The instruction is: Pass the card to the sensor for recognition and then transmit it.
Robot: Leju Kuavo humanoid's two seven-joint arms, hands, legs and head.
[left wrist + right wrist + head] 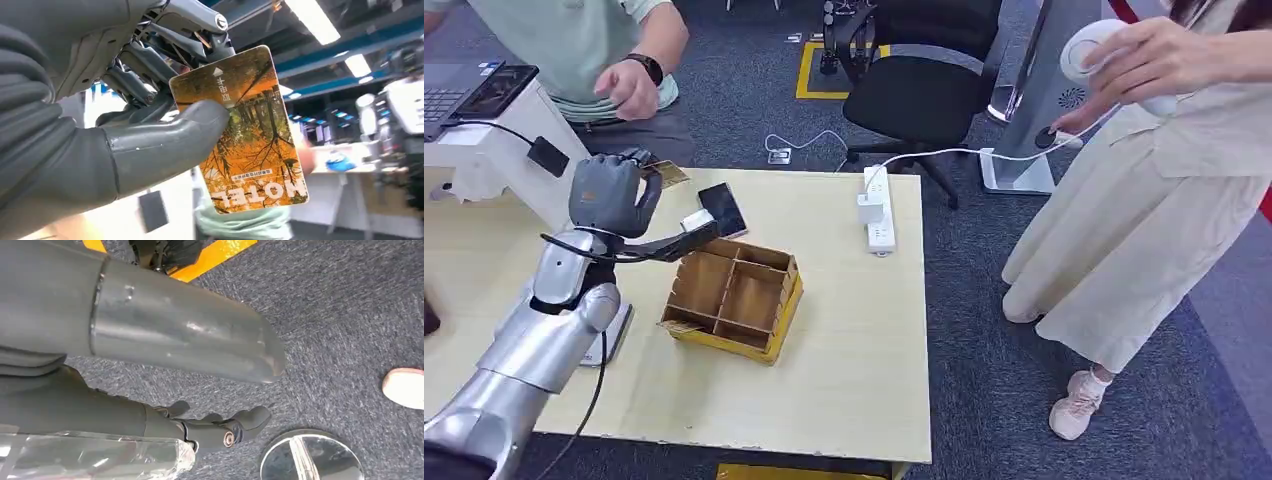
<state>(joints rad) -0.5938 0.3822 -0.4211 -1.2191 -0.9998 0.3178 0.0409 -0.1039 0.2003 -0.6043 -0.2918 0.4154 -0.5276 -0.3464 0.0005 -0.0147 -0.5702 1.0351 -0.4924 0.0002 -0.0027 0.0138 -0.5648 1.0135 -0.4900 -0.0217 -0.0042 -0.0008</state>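
at the far left of the head view sits a white stand [494, 150] carrying a laptop and a dark screen, with a small black box [548, 156] hanging off a cable at its side; whether that box is the sensor cannot be told. just right of it the left hand [614, 192] is raised over the pale wooden table [844, 350], and the left wrist view shows it pinching an orange autumn-tree hotel card [245, 132] between the thick grey thumb and the darker fingers [145, 65], the rest of the card sticking out free beyond the thumb. in the head view the card [667, 174] pokes out past the fingers to the right, while the seated person's hand [631, 88] hovers up and to the left of it. the card's long axis runs outward from the grip to the right, across in front of that person, and a handover looks a short reach forward, while the stand lies back to the left. further right on the table come a black phone [722, 209], a divided wooden tray [736, 296] with a yellow base, and a white power strip [879, 208]. a standing person in beige is at the right. the right hand [165, 375] hangs over grey carpet, fingers open and nearly straight, holding nothing.
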